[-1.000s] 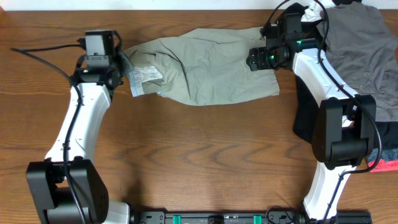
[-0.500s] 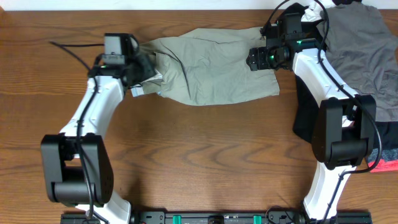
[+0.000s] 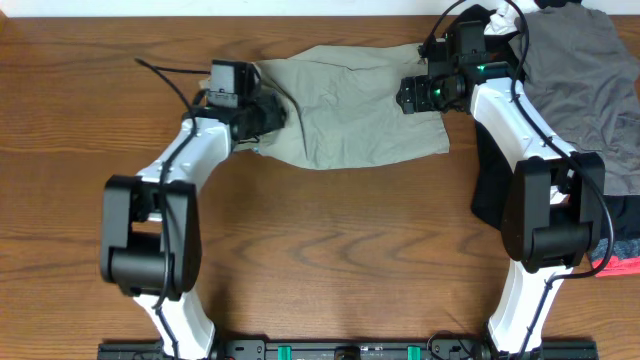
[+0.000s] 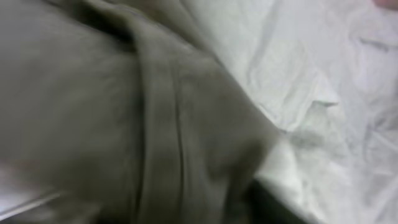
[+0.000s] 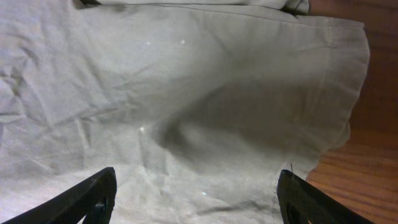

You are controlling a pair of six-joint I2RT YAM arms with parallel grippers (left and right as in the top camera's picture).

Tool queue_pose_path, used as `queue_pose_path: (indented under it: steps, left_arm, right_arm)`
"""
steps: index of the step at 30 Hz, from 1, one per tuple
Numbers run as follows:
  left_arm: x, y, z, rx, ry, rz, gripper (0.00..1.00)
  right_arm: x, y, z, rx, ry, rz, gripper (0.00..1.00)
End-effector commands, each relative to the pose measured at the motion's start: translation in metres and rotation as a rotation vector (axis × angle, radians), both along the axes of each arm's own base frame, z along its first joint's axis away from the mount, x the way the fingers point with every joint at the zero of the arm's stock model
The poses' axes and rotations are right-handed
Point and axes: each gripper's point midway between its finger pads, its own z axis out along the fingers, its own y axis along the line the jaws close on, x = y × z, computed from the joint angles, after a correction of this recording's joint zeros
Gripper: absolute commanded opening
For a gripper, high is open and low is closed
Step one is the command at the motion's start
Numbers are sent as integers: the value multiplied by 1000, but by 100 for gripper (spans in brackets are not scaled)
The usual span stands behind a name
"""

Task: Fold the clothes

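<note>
The clothes (image 3: pixel 350 110), a pale khaki-green garment, lie crumpled along the far side of the table (image 3: pixel 330 250). My left gripper (image 3: pixel 272 115) is pressed down onto their left end. The left wrist view is filled with blurred khaki folds (image 4: pixel 124 112) and whitish lining (image 4: pixel 311 74), so the jaws are hidden. Over the garment's right end hangs my right gripper (image 3: pixel 405 97). In its wrist view it (image 5: pixel 196 199) is open, with one black finger (image 5: pixel 93 196) on each side of flat cloth (image 5: pixel 186 93) near the hem and nothing between them.
A dark grey garment (image 3: pixel 585 80) lies at the far right of the table. A black garment (image 3: pixel 490 180) sits beside the right arm. Something red (image 3: pixel 625 265) pokes in at the right edge.
My left arm has swept to the right along the garment. The garment's left end is now mostly hidden under the left gripper and the whitish lining no longer shows from above. The right arm has stayed put.
</note>
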Motion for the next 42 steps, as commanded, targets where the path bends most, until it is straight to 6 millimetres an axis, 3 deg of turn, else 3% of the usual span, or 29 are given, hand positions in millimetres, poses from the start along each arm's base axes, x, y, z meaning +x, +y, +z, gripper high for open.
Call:
queue_pose_path:
  steps: [1,5,11,22,23,25,27,28,29,31,32,35,39,42]
  left_arm:
    - [3,8,-10,11,13,6,6]
    - [0,28,0,12,26,48,6]
    - [-24,68,8,88,110,128,6]
    - [-70,66,-10,118,302,86,6]
    - [-76,66,-11,120,331,84,9]
    - [-93,66,-15,126,400,81,29]
    - [-110,71,-19,148,475,96,38]
    - [-117,75,-20,166,508,111,40]
    - [-124,80,-21,188,537,123,40]
    - [-133,85,-19,218,566,129,40]
    - [-135,86,-16,225,564,132,39]
    - [-129,87,3,217,503,150,39]
    - [-117,88,43,202,352,181,40]
    - [-112,93,68,217,260,203,52]
  right_arm:
    - [4,6,24,2,-53,22,80]
    - [4,7,24,3,-53,22,80]
    - [4,7,23,3,-53,22,80]
    - [5,7,24,4,-61,22,80]
    - [5,7,24,4,-60,22,80]
    - [5,7,24,4,-61,22,80]
    - [6,9,26,16,-66,29,80]
    - [7,14,27,38,-72,41,75]
    - [8,18,30,59,-80,54,60]
    - [13,29,35,107,-114,86,10]
    - [16,34,37,124,-130,99,2]
    - [23,50,32,181,-152,129,1]
    - [23,67,4,249,-100,152,1]
    - [20,74,-12,285,-66,170,1]
